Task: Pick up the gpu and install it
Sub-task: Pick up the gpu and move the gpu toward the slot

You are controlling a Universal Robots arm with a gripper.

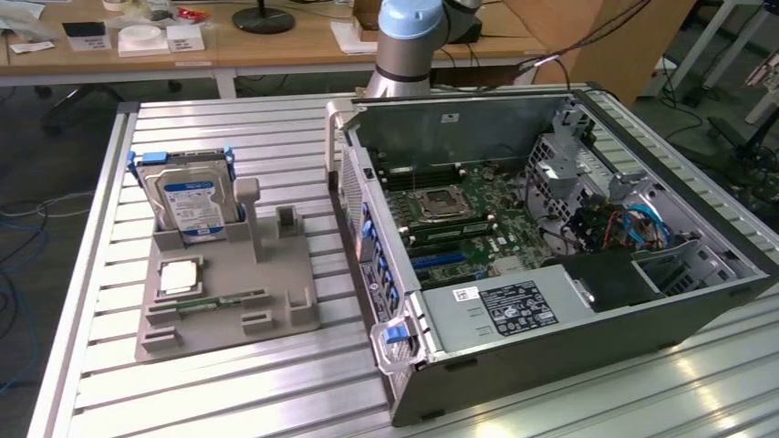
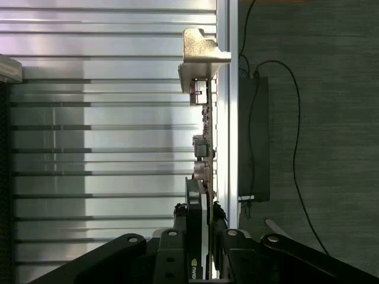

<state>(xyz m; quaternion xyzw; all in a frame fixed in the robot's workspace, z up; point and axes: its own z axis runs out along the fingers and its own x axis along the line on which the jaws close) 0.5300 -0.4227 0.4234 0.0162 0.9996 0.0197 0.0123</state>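
Observation:
In the wrist view I see the gpu (image 2: 205,148) edge-on, a thin green board with small parts along it and a silver end bracket (image 2: 201,50) at its far end. My gripper (image 2: 200,239) is shut on the card's cooler end, one black finger (image 2: 172,251) on each side. The card hangs over the slatted aluminium table (image 2: 106,118), close to the table's edge rail (image 2: 228,118). In the exterior view the arm's base (image 1: 414,36) stands behind the open computer case (image 1: 681,301), whose motherboard (image 1: 475,219) lies exposed.
A grey fixture (image 1: 280,301) at the exterior view's left holds a silver hard drive with a blue label (image 1: 189,201) and a narrow green memory strip (image 1: 219,299). Beyond the table's edge, a black box (image 2: 254,139) and cables lie on the floor.

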